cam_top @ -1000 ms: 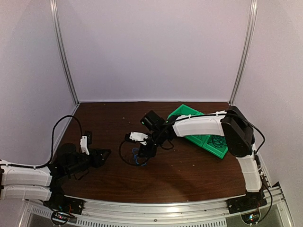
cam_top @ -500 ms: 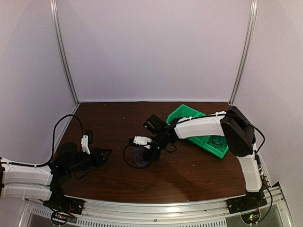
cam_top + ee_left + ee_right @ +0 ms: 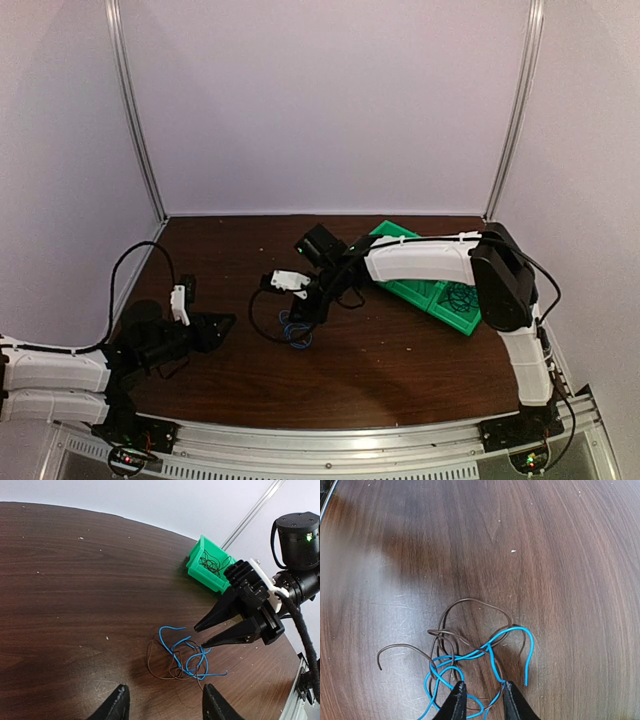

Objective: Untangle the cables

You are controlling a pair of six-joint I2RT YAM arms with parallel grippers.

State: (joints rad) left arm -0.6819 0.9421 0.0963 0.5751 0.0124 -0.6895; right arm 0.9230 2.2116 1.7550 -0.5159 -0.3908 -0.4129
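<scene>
A bright blue cable and a thin brown cable lie tangled in small loops on the brown table, shown as one tangle from above. My right gripper is open and points down at the tangle; its tips straddle strands of the blue cable and the brown cable. It also shows in the left wrist view, just right of the tangle. My left gripper is open and empty, low at the left, facing the tangle from a short way off.
A green bin stands at the back right behind the right arm, with dark tangled cables inside. White walls and metal posts enclose the table. A black hose loops beside the left arm.
My right gripper shifted slightly right, then back left and up over the tangle, and the wires moved a little with it. The left arm has not moved.
</scene>
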